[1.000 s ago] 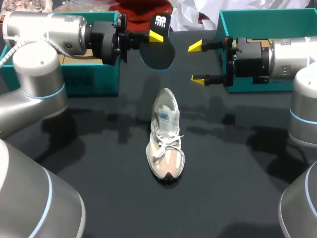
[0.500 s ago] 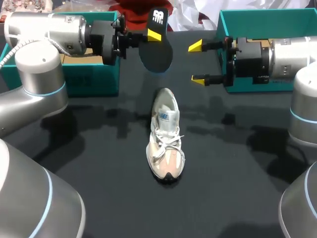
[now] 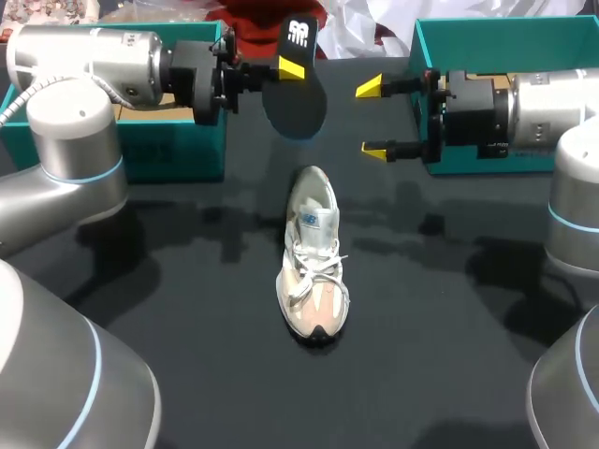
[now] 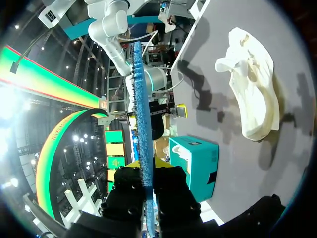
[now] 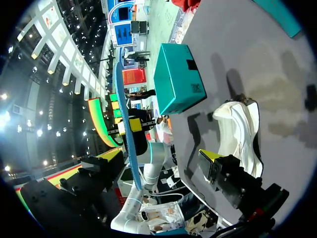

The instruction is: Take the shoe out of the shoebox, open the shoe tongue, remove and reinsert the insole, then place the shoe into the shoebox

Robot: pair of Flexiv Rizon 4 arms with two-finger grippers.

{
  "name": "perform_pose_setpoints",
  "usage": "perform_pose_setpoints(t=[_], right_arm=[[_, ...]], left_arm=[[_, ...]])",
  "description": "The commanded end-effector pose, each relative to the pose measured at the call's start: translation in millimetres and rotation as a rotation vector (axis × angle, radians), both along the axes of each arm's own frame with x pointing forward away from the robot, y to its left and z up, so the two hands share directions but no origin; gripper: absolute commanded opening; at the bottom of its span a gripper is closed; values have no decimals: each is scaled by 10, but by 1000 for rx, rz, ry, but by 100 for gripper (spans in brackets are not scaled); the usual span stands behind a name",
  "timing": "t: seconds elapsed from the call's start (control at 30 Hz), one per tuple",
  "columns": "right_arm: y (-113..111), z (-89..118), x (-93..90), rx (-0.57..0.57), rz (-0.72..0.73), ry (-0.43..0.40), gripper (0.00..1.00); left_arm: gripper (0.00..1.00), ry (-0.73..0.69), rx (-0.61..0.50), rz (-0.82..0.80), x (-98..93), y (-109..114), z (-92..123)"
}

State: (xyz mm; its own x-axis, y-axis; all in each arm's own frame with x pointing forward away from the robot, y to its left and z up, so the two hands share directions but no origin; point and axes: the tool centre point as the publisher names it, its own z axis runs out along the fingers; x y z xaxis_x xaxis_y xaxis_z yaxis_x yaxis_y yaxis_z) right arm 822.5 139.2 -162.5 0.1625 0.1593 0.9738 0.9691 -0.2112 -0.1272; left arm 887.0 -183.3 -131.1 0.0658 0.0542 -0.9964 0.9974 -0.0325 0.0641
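A white and beige shoe (image 3: pixel 314 253) lies on the black table, toe toward me, heel toward the far side. Above and beyond its heel my left gripper (image 3: pixel 290 67) is shut on a dark insole (image 3: pixel 298 98), which hangs in the air. In the left wrist view the insole (image 4: pixel 141 109) shows edge-on as a thin blue strip clamped between the fingers (image 4: pixel 171 181), with the shoe (image 4: pixel 250 94) off to one side. My right gripper (image 3: pixel 372 119) stands open and empty, facing the insole from the right. The right wrist view shows the shoe (image 5: pixel 237 129) beside its open gripper (image 5: pixel 161 156).
A teal box (image 3: pixel 159 150) stands at the back left under my left arm. Another teal box (image 3: pixel 487 42) stands at the back right behind my right arm. Black tabletop surrounds the shoe on all sides.
My left gripper has kept hold of the insole and moved it only very slightly, at about the same height. The right arm and the shoe have stayed put.
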Motion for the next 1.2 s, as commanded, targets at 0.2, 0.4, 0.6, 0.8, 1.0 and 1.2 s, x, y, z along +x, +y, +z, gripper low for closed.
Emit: perform_pose_setpoints(t=[0.2,0.4,0.6,0.8,1.0,1.2], right_arm=[[15,-4,-3,-2,-2,0,100],[15,-4,-3,-2,-2,0,100],[52,-16,-2,-8,4,-2,100],[126,-59,-2,-10,27,-19,100],[134,-106,-11,7,45,-28,100],[134,-114,-37,25,60,-61,100]], left_arm=[[0,-107,20,-24,-150,42,-5],[0,-78,52,3,-103,27,-127],[0,-50,59,22,-47,10,-223],[0,-36,57,28,-12,-12,-288],[0,-37,53,41,6,-9,-318],[0,-84,119,78,14,3,-296]])
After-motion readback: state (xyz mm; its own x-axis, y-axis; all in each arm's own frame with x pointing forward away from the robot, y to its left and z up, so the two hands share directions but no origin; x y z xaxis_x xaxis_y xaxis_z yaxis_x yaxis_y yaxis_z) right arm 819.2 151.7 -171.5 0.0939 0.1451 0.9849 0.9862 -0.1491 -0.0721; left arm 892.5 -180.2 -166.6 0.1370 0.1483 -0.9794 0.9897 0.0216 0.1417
